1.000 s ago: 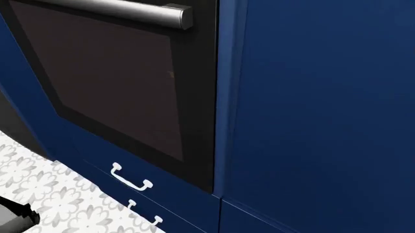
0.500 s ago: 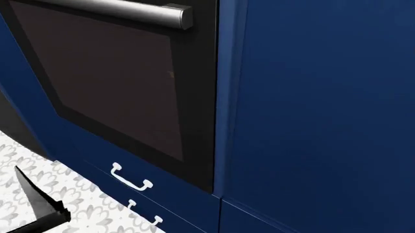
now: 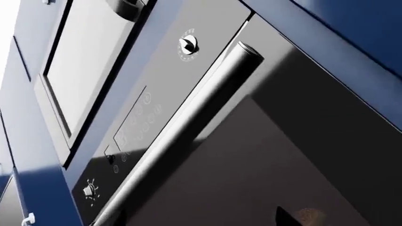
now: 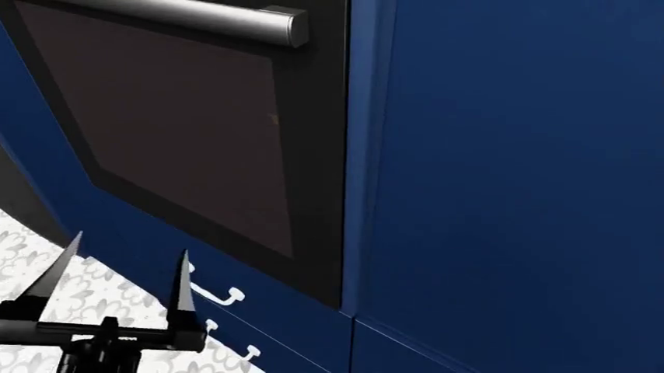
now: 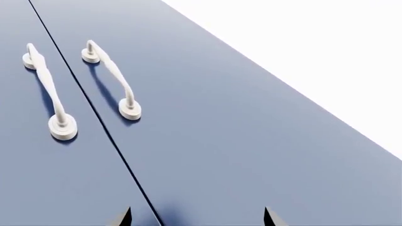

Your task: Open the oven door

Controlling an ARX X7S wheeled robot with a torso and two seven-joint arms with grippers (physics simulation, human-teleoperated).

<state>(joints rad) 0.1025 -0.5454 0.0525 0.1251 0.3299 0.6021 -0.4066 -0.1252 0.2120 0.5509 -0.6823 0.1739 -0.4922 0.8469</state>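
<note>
Reaching is the step in hand, by my reading: the left gripper (image 4: 123,281) sits low in the head view with its two fingers spread wide and empty, below the oven door (image 4: 197,140) and well short of the silver bar handle (image 4: 207,19) that runs along the door's upper edge. The door is shut, flush in the navy cabinetry, its dark glass facing the robot. Next, the arm would need to rise to the handle, straddle the bar and clamp on it before pulling outward and down. Small white drawer handles (image 4: 211,290) lie just beside the fingertips and could snag on the way up. The tall cabinet panel (image 4: 518,171) stands beside the door. The right gripper (image 5: 196,217) shows only two fingertips set apart, apparently released, facing cabinet doors with two white handles (image 5: 112,80).
</note>
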